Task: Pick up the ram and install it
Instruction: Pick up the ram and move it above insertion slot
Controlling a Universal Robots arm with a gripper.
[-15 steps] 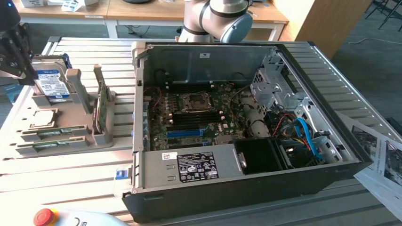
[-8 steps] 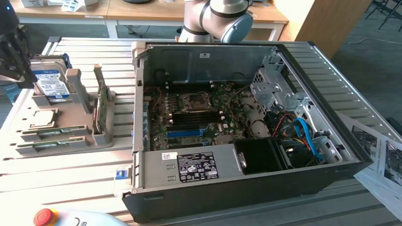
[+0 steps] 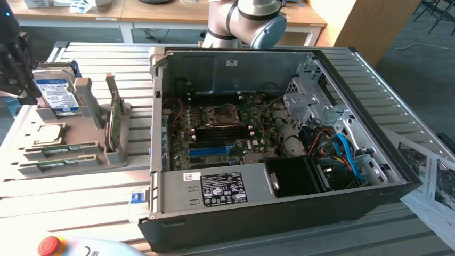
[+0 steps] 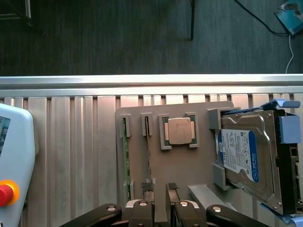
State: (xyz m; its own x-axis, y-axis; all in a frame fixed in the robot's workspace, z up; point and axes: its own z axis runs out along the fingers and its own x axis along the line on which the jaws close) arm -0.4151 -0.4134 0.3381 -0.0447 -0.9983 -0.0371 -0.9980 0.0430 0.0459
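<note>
Claw [image 4: 159,190] hangs released over the grey parts tray [image 4: 161,163]. Its two black fingertips [image 4: 147,185] stand apart, with nothing between them but the tray's bare floor. The ram [image 4: 126,161] sits in the tray's outermost groove, seen edge-on as a thin green strip near the fingertips and not touching them. A second stick [image 4: 148,130] like it sits in the next groove.

Past the grooves a square, metal-capped processor [image 4: 180,131] lies in its pocket. After it comes the silver hard drive [image 4: 241,156] with a blue-white label, propped between grey posts. The tray stops near the edge of the tabletop [image 4: 71,142], a bright aluminium rail [image 4: 142,80] with dark carpet [image 4: 118,38] beyond. Open ribbed slats separate the tray from a pale pendant [image 4: 16,156] with a red stop button [image 4: 4,194].

The exterior view adds a green expansion card [image 3: 112,120] standing upright in the tray. It also shows the black computer case [image 3: 284,213] lying open just beside the tray, to the exterior view's right. Inside it the motherboard [image 3: 220,125] faces up, hemmed in by sheet-metal walls, a drive cage [image 3: 306,101] and blue cables [image 3: 347,152]. In this view both sticks lie at the tray's near end, showing pale labels, with bare slats in front of them. Printed sheets [image 3: 433,181] overhang the tabletop at the exterior view's right.
</note>
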